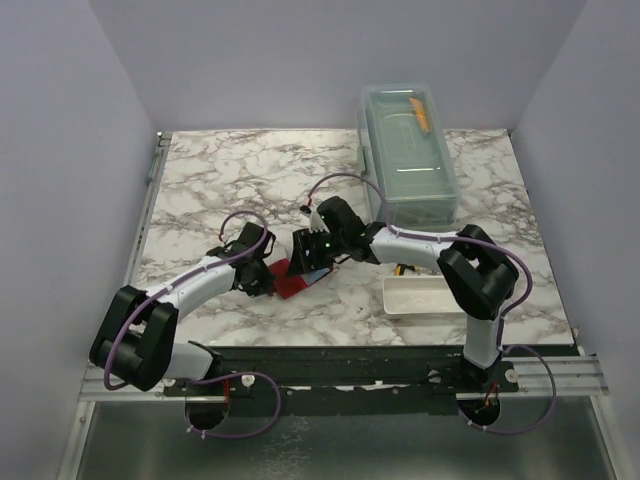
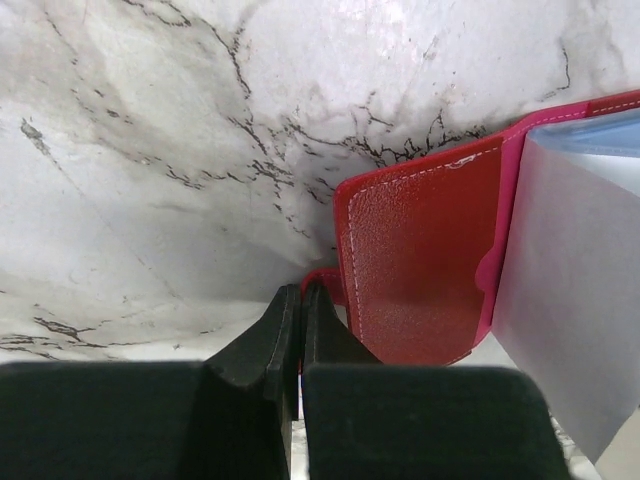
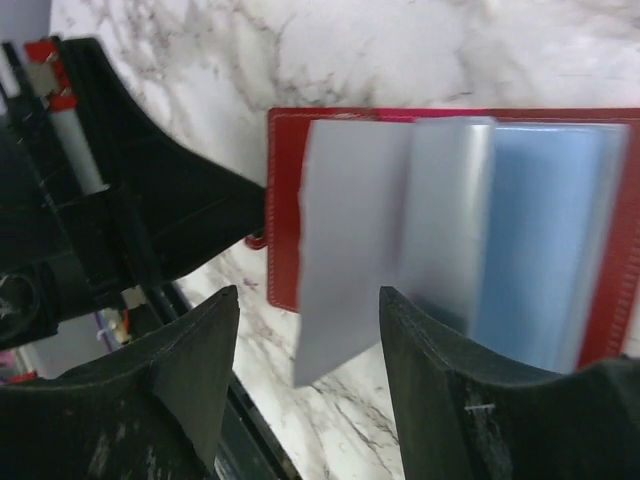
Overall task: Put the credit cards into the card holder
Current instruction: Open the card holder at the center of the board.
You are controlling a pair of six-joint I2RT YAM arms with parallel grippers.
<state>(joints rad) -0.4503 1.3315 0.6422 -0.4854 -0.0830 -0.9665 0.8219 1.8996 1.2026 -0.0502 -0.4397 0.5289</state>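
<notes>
Left pincer (image 2: pixel 300 302) is clamped on the edge tab of the holder (image 2: pixel 420 270), which lies open on the table (image 2: pixel 150 150), centre-front. Right pincer (image 3: pixel 308 305) is spread and empty over the fanned sleeves (image 3: pixel 350 230). Step: holding it open. Next, probably: fetch a card; none clearly visible.

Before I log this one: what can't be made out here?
Top external: the card holder is mostly covered by the left gripper and right gripper.
Top external: the right arm hides part of the white tray; no credit cards identifiable.
Right wrist: a blue patch behind the sleeves is blurred; card or not, unclear.
Left wrist: shut fingers hide whether they pinch the holder's tab.
</notes>
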